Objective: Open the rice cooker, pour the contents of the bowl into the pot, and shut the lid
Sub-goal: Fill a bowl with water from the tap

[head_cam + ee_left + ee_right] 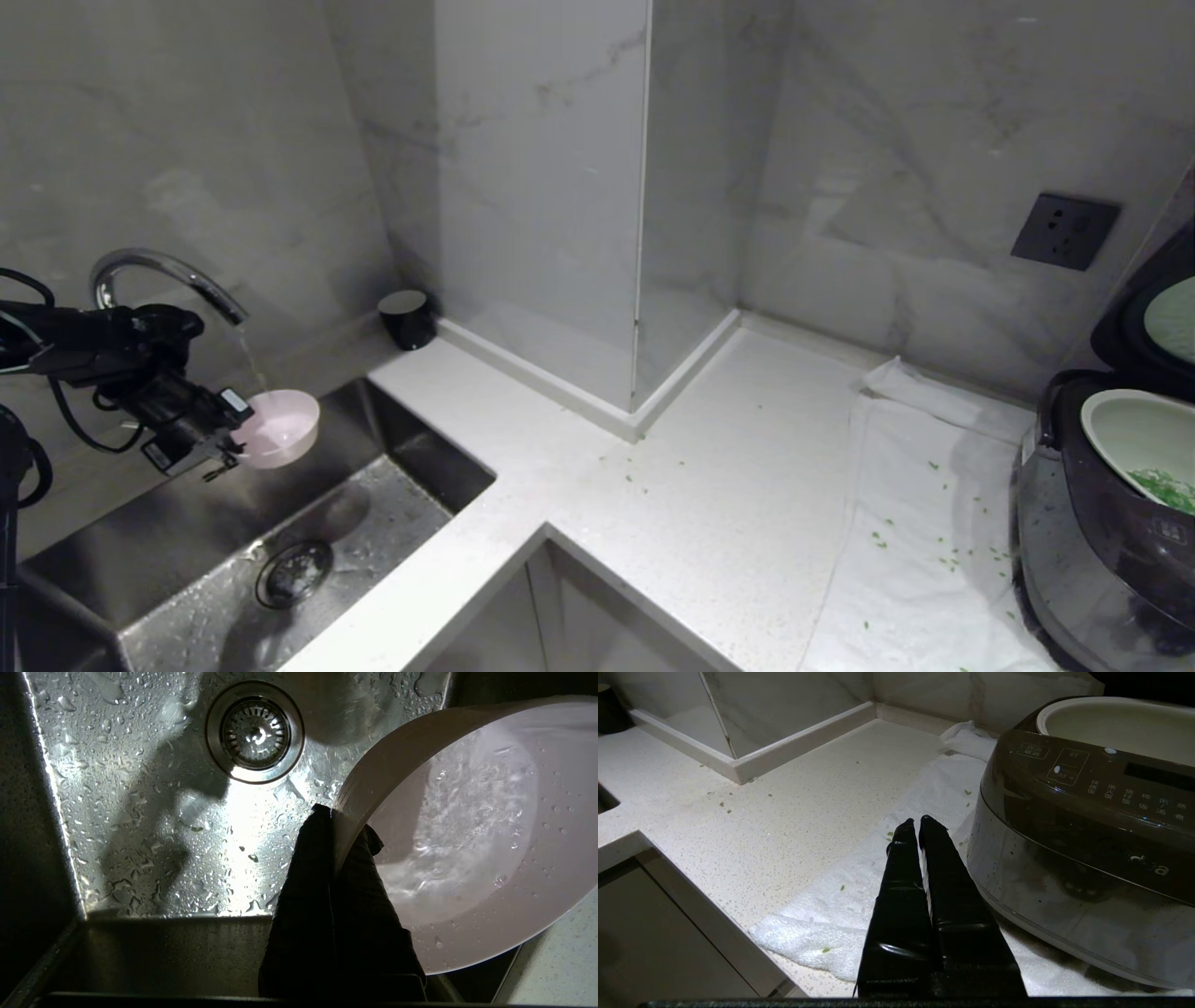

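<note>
My left gripper (pixel 229 437) (pixel 343 821) is shut on the rim of the pale pink bowl (pixel 280 427) (pixel 467 835), holding it over the sink under the faucet (pixel 159 271). A thin stream of water falls into the bowl, and only water shows inside it. At the far right stands the rice cooker (pixel 1083 523) (pixel 1064 826) with its lid (pixel 1120 317) swung up. Its pot (pixel 1134 434) (pixel 1111 723) holds chopped green bits (pixel 1165 487). My right gripper (pixel 917 823) is shut and empty, hanging over the towel beside the cooker's front.
The wet steel sink (pixel 187 560) has a drain (pixel 294 571) (pixel 255 731) below the bowl. A white towel (pixel 924 523) lies under the cooker, with green bits scattered on it and on the counter (pixel 700 485). A black cup (pixel 407 318) stands in the corner; a wall socket (pixel 1064 231) is behind the cooker.
</note>
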You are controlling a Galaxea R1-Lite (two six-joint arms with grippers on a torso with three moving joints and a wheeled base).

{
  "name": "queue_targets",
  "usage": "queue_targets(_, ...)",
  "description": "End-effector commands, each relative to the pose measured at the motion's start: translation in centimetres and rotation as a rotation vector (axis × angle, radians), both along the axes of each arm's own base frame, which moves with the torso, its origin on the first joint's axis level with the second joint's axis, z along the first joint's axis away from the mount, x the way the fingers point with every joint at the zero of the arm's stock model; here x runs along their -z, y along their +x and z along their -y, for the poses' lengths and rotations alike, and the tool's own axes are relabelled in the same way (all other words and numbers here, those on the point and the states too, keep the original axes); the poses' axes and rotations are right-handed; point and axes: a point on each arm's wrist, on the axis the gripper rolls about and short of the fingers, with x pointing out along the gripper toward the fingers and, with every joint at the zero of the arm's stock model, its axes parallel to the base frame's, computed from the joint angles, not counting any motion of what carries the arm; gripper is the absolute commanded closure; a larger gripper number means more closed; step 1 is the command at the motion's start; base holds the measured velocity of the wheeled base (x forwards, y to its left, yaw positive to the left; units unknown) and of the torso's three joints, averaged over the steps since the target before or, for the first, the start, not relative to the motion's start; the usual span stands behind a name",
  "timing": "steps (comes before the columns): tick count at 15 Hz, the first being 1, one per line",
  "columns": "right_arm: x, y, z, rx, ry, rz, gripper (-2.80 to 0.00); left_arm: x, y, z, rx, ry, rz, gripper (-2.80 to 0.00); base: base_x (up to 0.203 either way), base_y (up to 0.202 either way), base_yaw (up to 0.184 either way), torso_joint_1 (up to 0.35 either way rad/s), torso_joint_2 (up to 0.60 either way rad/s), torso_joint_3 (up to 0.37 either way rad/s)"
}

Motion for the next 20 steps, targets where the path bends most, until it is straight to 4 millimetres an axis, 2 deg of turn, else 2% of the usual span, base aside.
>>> queue_targets(1, 0.1, 0.0, 0.0, 0.0, 0.0, -0.002, 0.0, -0.1, -0.1, 0.0, -0.003, -0.003, -0.001, 0.0, 0.0, 0.0, 0.0, 0.0, 0.0, 0.0)
queue_targets(5, 0.0, 0.0, 0.0, 0.0, 0.0, -0.001, 0.0, -0.2, -0.2, 0.1, -0.002, -0.01, -0.012, 0.0, 0.0, 0.0, 0.0, 0.0, 0.0, 0.0)
queue_targets(7, 0.0, 0.0, 0.0, 0.0, 0.0, -0.001, 0.0, -0.9, -0.7, 0.5, 0.017, -0.071, -0.021, 0.0, 0.0, 0.0, 0.0, 0.0, 0.0, 0.0)
queue_targets(9, 0.1, 0.0, 0.0, 0.0, 0.0, -0.003, 0.0, -1.8, -1.4, 1.4, 0.041, -0.149, -0.034, 0.0, 0.0, 0.0, 0.0, 0.0, 0.0, 0.0)
queue_targets(12, 0.0, 0.0, 0.0, 0.0, 0.0, -0.001, 0.0, -2.4, -1.8, 3.4, 0.074, -0.169, -0.067, 0.0, 0.0, 0.0, 0.0, 0.0, 0.0, 0.0)
queue_targets(16, 0.0, 0.0, 0.0, 0.0, 0.0, -0.001, 0.0, -4.2, -2.3, 7.6, 0.155, -0.176, -0.066, 0.0, 0.0, 0.0, 0.0, 0.0, 0.0, 0.0)
queue_targets(20, 0.0, 0.0, 0.0, -0.001, 0.0, -0.001, 0.0, -6.0, -3.0, 14.2, 0.28, -0.18, -0.064, 0.0, 0.0, 0.0, 0.0, 0.0, 0.0, 0.0)
